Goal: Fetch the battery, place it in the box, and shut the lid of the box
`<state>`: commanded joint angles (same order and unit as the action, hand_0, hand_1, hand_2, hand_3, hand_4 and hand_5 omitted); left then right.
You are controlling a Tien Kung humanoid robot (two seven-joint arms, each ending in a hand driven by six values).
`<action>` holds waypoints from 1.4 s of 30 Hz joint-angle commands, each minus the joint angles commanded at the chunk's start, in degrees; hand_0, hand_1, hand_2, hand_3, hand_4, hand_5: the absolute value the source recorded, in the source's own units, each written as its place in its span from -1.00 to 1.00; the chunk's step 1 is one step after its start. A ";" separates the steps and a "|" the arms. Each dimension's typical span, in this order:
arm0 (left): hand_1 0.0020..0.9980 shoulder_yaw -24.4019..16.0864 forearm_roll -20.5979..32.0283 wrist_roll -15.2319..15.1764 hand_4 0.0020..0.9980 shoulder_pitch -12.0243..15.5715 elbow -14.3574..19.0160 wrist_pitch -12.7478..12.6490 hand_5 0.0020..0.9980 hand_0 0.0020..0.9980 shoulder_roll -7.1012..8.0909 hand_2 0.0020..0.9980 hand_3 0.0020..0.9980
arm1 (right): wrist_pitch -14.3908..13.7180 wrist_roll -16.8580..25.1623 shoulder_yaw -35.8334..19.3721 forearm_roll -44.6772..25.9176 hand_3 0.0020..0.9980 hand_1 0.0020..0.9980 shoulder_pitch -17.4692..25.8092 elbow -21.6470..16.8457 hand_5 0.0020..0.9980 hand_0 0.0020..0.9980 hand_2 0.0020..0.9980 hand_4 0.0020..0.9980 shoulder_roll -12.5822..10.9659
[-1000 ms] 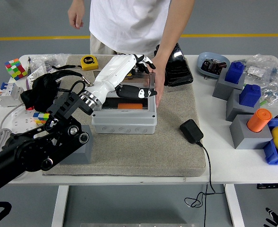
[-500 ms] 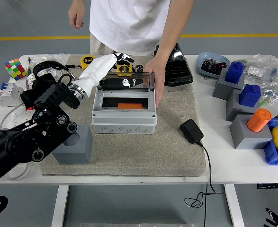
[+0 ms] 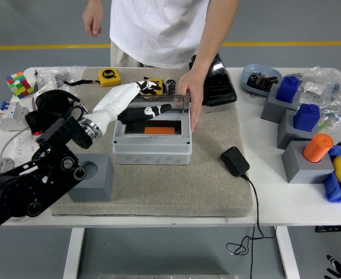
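Head view: left robot hand (image 3: 144,99) over the far rim of the grey box (image 3: 152,142), fingers loosely spread, gripping nothing, touching the clear lid (image 3: 158,104). Orange battery (image 3: 159,130) lying inside the box. Person's hand (image 3: 191,99) steadying the lid's right end.

The left hand (image 3: 142,97) rests spread on the box (image 3: 151,139) lid (image 3: 158,107), which a person's hand (image 3: 191,99) steadies.

The box (image 3: 152,139) is sat mid-mat (image 3: 158,192); battery (image 3: 159,130) inside it, charger (image 3: 234,161) right of it, tape measure (image 3: 108,77) behind-left, cube (image 3: 20,84) far left.
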<state>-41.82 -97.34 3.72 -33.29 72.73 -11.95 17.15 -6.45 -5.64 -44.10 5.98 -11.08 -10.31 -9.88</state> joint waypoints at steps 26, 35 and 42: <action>0.37 -11.32 2.23 -7.83 1.00 14.84 9.84 -4.88 0.93 0.12 2.71 0.37 0.47 | 0.12 0.22 -1.13 0.75 0.10 0.37 0.03 0.00 -0.03 0.25 0.34 0.84 -0.03; 0.27 -20.54 12.63 -12.76 1.00 19.08 7.50 -8.58 0.74 -0.06 0.74 0.30 0.41 | 0.26 0.27 -1.47 0.86 0.10 0.37 -0.05 0.00 -0.02 0.25 0.34 0.83 0.03; 0.24 -25.20 16.91 -14.61 1.00 20.56 5.34 -9.56 0.65 -0.10 -0.22 0.27 0.38 | 0.34 0.12 -1.65 1.01 0.10 0.37 -0.01 0.00 -0.03 0.25 0.34 0.83 0.02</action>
<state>-67.02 -80.43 -10.89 -12.73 78.07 -21.50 16.93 -6.11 -5.53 -45.75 6.98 -11.09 -10.31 -9.85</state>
